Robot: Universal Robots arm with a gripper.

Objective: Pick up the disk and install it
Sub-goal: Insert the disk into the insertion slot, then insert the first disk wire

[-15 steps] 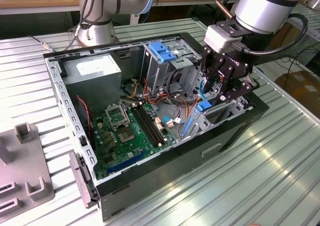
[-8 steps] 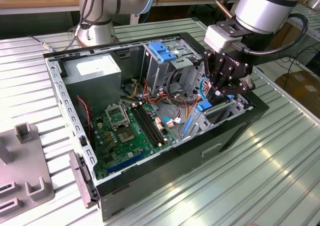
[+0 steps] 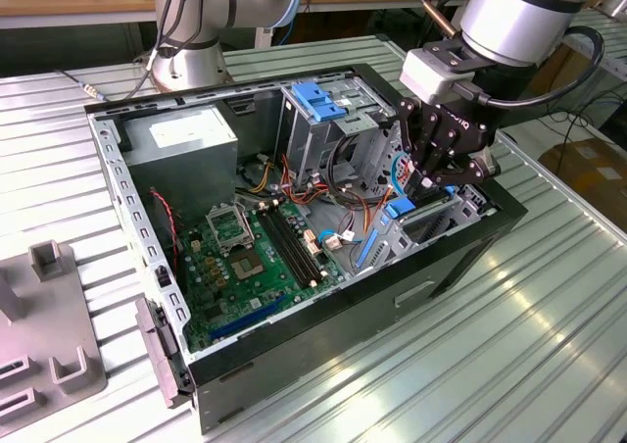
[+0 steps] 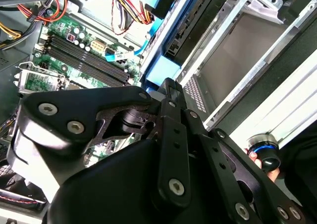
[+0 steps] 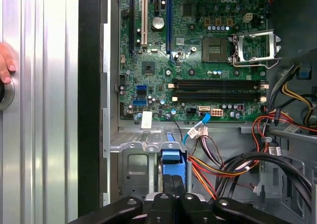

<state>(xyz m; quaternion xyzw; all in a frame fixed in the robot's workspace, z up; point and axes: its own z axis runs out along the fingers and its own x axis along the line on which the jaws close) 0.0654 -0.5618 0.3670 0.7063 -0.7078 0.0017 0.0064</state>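
Observation:
The disk [image 3: 400, 208] lies partly inside the drive bay at the front corner of the open computer case [image 3: 323, 335], on the exterior view's right. Its blue carrier frame end sticks out toward the motherboard. My gripper [image 3: 416, 183] hangs straight over that end. In the first wrist view the two fingers stand together with no gap, and the gripper [image 5: 172, 184] meets the blue frame of the disk [image 5: 173, 157]. The second wrist view shows the gripper [image 4: 168, 85] against the same blue end of the disk [image 4: 161, 70], beside the metal bay.
A green motherboard [image 3: 245, 257] fills the case floor, with cable bundles [image 5: 233, 164] beside the bay. A blue latch [image 3: 318, 100] tops the metal cage, next to a grey power supply [image 3: 186, 134]. A hand [image 5: 5, 65] rests by a knob [image 4: 265, 152] on the ribbed table [image 3: 509, 345].

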